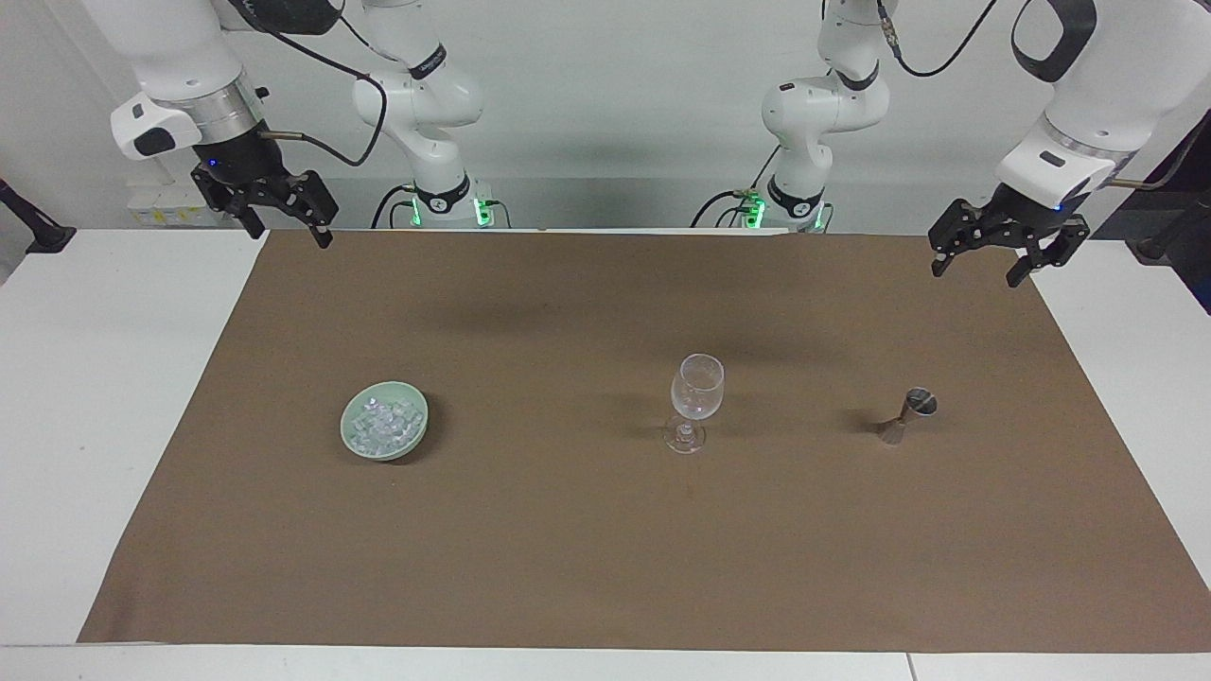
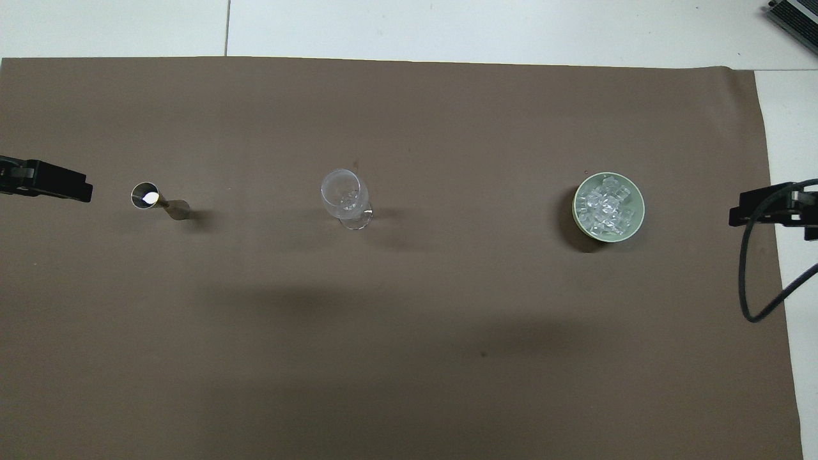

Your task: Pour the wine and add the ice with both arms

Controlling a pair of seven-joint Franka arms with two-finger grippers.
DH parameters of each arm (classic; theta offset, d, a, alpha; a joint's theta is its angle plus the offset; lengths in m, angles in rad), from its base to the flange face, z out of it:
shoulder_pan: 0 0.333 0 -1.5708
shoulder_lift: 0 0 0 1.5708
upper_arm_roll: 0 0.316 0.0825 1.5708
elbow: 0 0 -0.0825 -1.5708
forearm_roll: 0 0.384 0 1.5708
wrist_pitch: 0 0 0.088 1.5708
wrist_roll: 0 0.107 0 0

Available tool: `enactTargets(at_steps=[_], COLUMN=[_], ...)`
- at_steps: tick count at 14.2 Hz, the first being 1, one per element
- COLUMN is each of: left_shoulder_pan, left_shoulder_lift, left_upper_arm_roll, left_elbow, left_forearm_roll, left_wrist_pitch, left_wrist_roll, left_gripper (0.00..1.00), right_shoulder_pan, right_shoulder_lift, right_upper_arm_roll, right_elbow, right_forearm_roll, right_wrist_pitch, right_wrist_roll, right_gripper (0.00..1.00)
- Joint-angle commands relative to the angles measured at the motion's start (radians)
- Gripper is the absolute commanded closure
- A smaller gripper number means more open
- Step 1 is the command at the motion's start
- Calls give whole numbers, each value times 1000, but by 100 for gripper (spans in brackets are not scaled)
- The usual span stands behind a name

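Nothing looks done: the glass (image 1: 696, 401) at frame centre stands empty, ice (image 1: 383, 425) fills its dish (image 1: 352, 437), and both left pincer (image 1: 983, 255) and right pincer (image 1: 280, 219) hang spread, holding nothing.
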Motion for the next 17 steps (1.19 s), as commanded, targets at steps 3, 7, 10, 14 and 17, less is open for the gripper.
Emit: enactTargets(at_steps=[3,7,10,14,17], left_shoulder_pan=[108,192,267,355,395], left_shoulder_lift=[42,91,150,205,268], left_upper_arm_roll=[-1,-1,-3,-3,-4], left_elbow=[8,8,-6,-12,-12], left_forearm_roll=[-74,-157,-289,-381,-473], left_wrist_pitch=[26,86,101,97,90], left_wrist_roll=[276,499,741,986,1189], left_gripper=[0,0,0,0,0], right_shoulder_pan=[-13,-13,-13,-13,-13], right_shoulder_lift=[-21,-21,-21,-21,-21], right_upper_arm_roll=[7,7,7,7,7], right_elbow=[-23,-23,-23,-23,-23], right_forearm_roll=[18,18,18,18,18], right_wrist_pitch=[-2,-2,-2,-2,-2], right_wrist_roll=[-15,-16,-15,-16,-15], right_gripper=[0,0,0,0,0])
